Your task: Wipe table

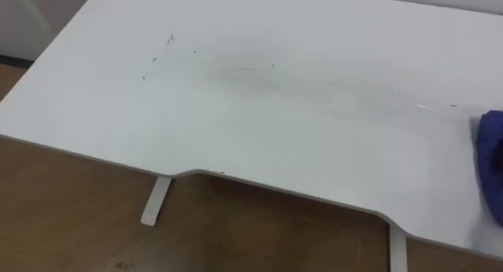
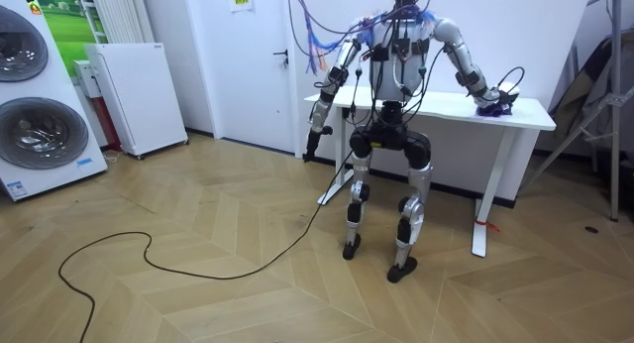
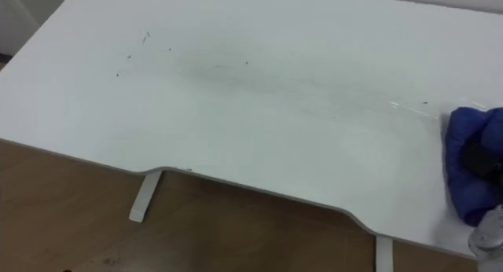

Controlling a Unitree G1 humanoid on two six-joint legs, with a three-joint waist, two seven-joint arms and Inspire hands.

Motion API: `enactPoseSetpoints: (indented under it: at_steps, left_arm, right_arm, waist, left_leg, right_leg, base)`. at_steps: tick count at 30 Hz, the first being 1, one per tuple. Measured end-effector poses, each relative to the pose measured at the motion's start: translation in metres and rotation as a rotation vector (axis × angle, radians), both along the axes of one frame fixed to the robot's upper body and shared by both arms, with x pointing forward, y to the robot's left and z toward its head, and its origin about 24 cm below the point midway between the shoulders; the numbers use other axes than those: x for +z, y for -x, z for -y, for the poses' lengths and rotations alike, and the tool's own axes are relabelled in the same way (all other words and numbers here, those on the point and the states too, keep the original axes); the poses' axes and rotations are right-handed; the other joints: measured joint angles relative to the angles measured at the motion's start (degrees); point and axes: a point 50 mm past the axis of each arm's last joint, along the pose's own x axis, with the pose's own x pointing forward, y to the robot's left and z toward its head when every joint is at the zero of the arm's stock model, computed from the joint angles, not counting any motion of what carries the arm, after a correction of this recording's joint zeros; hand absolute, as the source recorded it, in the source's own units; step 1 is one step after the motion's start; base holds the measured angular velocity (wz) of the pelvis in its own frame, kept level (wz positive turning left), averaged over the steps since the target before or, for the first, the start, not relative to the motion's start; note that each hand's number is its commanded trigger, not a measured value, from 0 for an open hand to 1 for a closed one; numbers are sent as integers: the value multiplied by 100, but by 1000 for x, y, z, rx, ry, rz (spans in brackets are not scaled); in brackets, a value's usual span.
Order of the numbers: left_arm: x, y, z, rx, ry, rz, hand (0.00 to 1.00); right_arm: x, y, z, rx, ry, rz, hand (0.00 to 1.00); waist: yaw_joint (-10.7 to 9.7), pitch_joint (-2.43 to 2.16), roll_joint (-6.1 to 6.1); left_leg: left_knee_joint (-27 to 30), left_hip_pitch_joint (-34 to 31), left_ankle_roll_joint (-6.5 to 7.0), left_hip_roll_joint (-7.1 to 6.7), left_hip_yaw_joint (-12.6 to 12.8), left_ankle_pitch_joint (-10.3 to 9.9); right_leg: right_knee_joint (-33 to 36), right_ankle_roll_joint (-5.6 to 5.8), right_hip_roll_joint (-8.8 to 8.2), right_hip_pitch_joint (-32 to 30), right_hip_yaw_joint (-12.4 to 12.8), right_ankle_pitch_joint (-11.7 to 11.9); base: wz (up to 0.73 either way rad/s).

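I've got the table across most of the frame. Specks sit on it upper left, cloth on it at far right w/ right hand atop. Table foot on the floor, lower left.

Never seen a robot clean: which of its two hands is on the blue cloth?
The right hand, on the blue cloth on the table; the left hand hangs beside the table's other end.

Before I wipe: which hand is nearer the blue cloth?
Right. The right hand is on the cloth; the left hand hangs beside the table, at its other end.
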Motion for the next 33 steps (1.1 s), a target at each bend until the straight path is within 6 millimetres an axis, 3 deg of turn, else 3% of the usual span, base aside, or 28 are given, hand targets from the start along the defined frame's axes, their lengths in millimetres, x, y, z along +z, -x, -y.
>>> enactPoseSetpoints:
  at_steps: [3, 4, 5, 6, 12, 15, 21, 25, 28, 33]
  left_arm:
    - [-2, 3, 2, 1, 13, -5, 0]
    - [-2, 3, 3, 0, 16, -5, 0]
    - [-2, 2, 3, -1, 22, -4, 0]
    - [-3, 3, 6, 1, 33, -3, 0]
    - [-5, -2, 14, -20, 57, 16, 0]
    - [-6, 0, 16, -21, 62, 12, 0]
    - [-7, 6, 19, -9, 70, 4, 0]
    - [-10, 8, 28, 13, 89, 9, 0]
    - [-10, 8, 29, 11, 90, 10, 0]
    - [-13, -10, 37, 12, 108, 58, 0]
  right_arm:
    - [5, -4, -4, 32, 40, 4, 100]
    - [5, -5, -5, 40, 54, -5, 89]
    - [6, -7, -7, 55, 70, -12, 33]
    - [8, -10, -11, 80, 96, -16, 0]
    - [20, -30, -49, 310, 199, 16, 0]
    - [21, -30, -64, 404, 199, 44, 0]
    - [22, -30, -80, 463, 163, 91, 0]
    - [21, -29, -90, 496, 135, 120, 0]
    - [23, -32, -100, 514, 122, 147, 0]
    - [45, -37, -110, 555, 128, 230, 0]
  waist:
    - [11, 40, -25]
    - [11, 57, -51]
    - [17, 70, -71]
    - [21, 74, -79]
    - [88, 75, -99]
    - [193, 50, -130]
    - [189, 32, -153]
    - [45, -11, -178]
    - [-138, -62, -278]
    - [-330, -57, -314]
  left_leg:
    - [-37, 8, -2, 0, 44, 1]
    - [-49, 23, -2, 0, 54, 1]
    - [-51, 35, -2, 1, 59, 1]
    - [-49, 44, -2, 2, 72, 1]
    - [-198, 294, -6, -8, 72, 2]
    - [-381, 542, -24, -16, 73, 15]
    - [-585, 999, -27, -36, 39, 16]
    - [-735, 1330, -29, -47, 37, 17]
    - [-881, 1526, -59, -46, 5, 34]
    - [-995, 1755, -62, -47, 44, 36]
  right_leg:
    - [-3, -1, -4, -54, 58, 1]
    - [-4, -1, -7, -53, 63, 0]
    - [-12, -1, -3, -47, 83, 1]
    - [-19, -1, -3, -42, 98, 1]
    - [-183, 13, 15, 190, 101, 8]
    - [-353, 46, 62, 440, 100, 45]
    - [-634, 74, 102, 954, 29, 59]
    - [-788, 87, 126, 1275, 5, 66]
    - [-930, 99, 173, 1465, 24, 72]
    - [-1024, 120, 188, 1662, 47, 87]
  base:
    - [-13]
    - [-7]
    - [-9]
    - [-7]
    - [-1]
    - [0]
    - [2]
    - [0]
    - [-3]
    - [-5]
